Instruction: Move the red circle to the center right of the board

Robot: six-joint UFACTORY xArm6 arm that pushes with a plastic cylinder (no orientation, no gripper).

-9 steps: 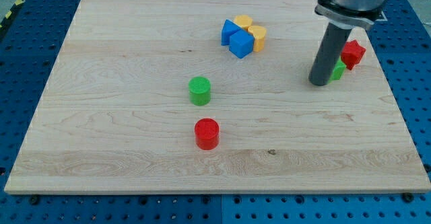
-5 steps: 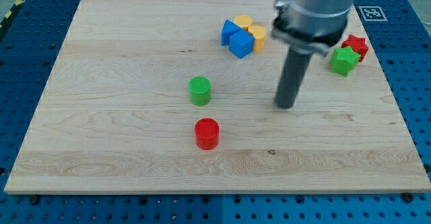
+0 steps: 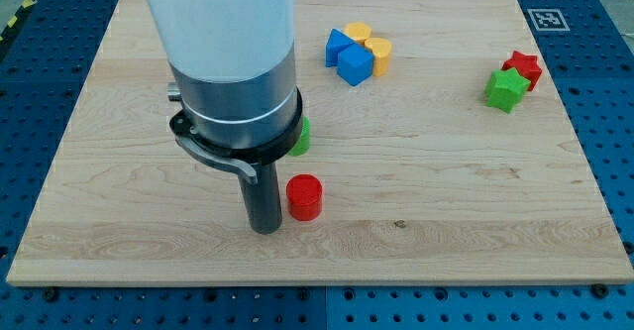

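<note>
The red circle, a short red cylinder, stands on the wooden board a little below its middle. My tip rests on the board just to the left of the red circle and slightly below it, very close to it or touching it. The arm's body covers most of the green cylinder, which peeks out just above the red circle.
Two blue blocks and two yellow blocks huddle together near the view's top centre. A green star-like block and a red star-like block touch near the right edge.
My tip has swept from the board's right side, near the green and red star blocks, leftward and down to the red circle's left side. The green and red star blocks have shifted slightly up the board; no other block has visibly moved.
</note>
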